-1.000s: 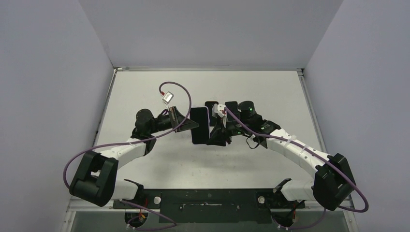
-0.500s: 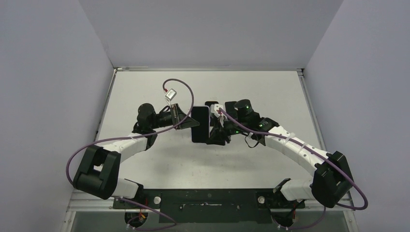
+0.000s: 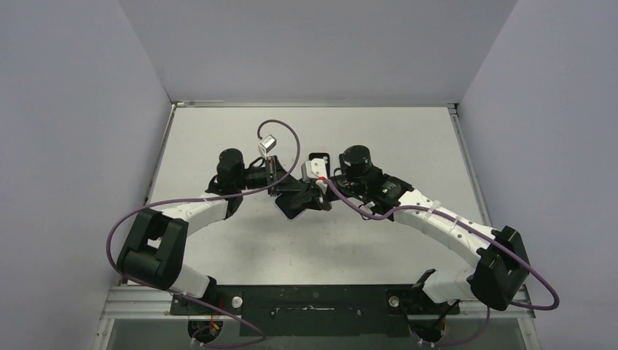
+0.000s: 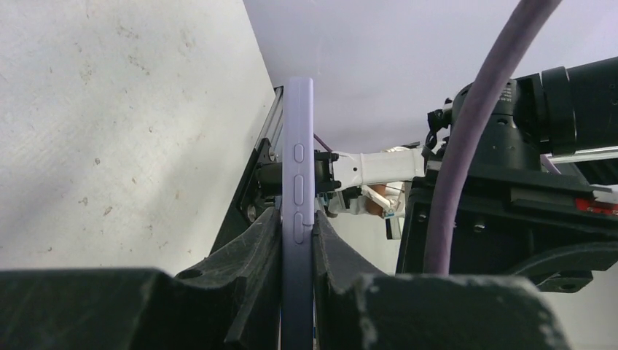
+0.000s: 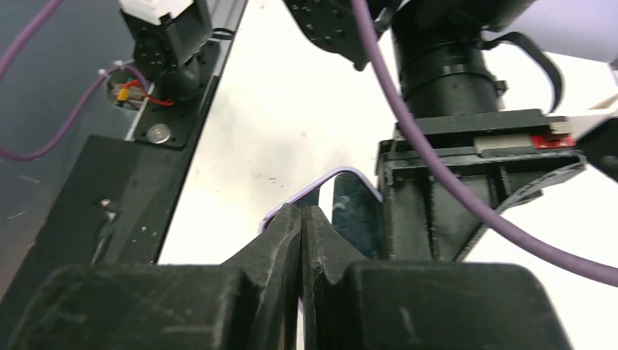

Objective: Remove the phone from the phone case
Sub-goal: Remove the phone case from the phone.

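Observation:
The phone, dark-screened in its lilac phone case, is held above the table's middle, tilted. My left gripper is shut on it, a finger pressed to each flat face, with the case's side buttons showing edge-on. My right gripper is shut, its tips pressed together at a corner of the case's lilac rim, beside the dark screen. Whether the rim is pinched between the tips I cannot tell. From above, both grippers meet at the phone, the left gripper and the right gripper.
A small dark object lies on the white table just behind the grippers. Purple cables loop over both wrists. The arms' black base rail runs along the near edge, and grey walls close in three sides.
The phone has tipped from upright to slanted and moved slightly left. Both wrists have turned inward toward it. The right gripper has closed fully at the case's corner.

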Robot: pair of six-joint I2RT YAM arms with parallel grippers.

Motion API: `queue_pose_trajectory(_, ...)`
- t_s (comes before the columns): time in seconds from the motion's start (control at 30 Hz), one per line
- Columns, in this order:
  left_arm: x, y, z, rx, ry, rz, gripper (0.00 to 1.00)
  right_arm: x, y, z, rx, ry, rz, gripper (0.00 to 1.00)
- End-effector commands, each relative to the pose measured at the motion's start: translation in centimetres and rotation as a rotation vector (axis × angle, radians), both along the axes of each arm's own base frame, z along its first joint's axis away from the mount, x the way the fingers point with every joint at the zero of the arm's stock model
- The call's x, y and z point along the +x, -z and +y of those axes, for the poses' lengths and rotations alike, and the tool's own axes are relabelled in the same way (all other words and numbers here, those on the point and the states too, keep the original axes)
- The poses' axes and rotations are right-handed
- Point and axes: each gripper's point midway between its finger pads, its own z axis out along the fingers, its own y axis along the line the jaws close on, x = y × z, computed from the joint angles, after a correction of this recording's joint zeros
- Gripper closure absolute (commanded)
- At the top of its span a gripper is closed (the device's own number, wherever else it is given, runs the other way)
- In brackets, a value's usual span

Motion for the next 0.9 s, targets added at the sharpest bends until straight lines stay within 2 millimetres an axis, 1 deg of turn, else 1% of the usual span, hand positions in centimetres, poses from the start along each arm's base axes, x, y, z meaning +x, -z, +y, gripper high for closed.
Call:
queue_pose_trajectory(0.0,0.6,-2.8,0.2,-0.04,-0.038,-0.092,1.0,2.2,-3.2,0.5,0.108,0.063,-0.14,0.96)
queue_pose_trajectory(0.07,1.1,-3.2,0.8,-0.045,-0.082,-0.108,1.0,2.6,-3.0,-0.1,0.108,0.111,-0.111,0.88)
queue_pose_trajectory(0.2,2.3,-3.8,2.4,-0.053,-0.214,-0.116,1.0,3.4,-2.8,-1.8,0.116,0.252,-0.002,0.66)
queue_pose_trajectory(0.23,2.6,-3.8,2.8,-0.057,-0.255,-0.111,1.0,3.6,-2.9,-2.2,0.122,0.29,0.029,0.62)
queue_pose_trajectory(0.3,3.0,-4.1,3.4,-0.074,-0.335,-0.108,1.0,3.9,-3.1,-3.0,0.143,0.385,0.114,0.51)
queue_pose_trajectory(0.4,3.3,-4.1,4.5,-0.111,-0.449,-0.089,1.0,4.3,-3.5,-3.8,0.208,0.513,0.259,0.38)
queue_pose_trajectory(0.47,3.6,-4.4,5.2,-0.145,-0.526,-0.078,1.0,4.4,-3.4,-3.9,0.254,0.565,0.384,0.31)
queue_pose_trajectory(0.53,3.7,-4.8,5.9,-0.178,-0.583,-0.068,1.0,4.3,-3.4,-3.6,0.29,0.581,0.499,0.27)
queue_pose_trajectory(0.63,3.7,-5.8,6.5,-0.224,-0.647,-0.077,1.0,4.6,-2.6,-2.8,0.306,0.618,0.683,0.26)
queue_pose_trajectory(0.8,3.4,-7.5,7.1,-0.283,-0.711,-0.114,1.0,4.6,-1.5,-1.5,0.296,0.601,0.84,0.27)
queue_pose_trajectory(0.87,3.2,-8.1,7.3,-0.312,-0.719,-0.127,1.0,4.6,-1.6,-1.2,0.316,0.588,0.871,0.28)
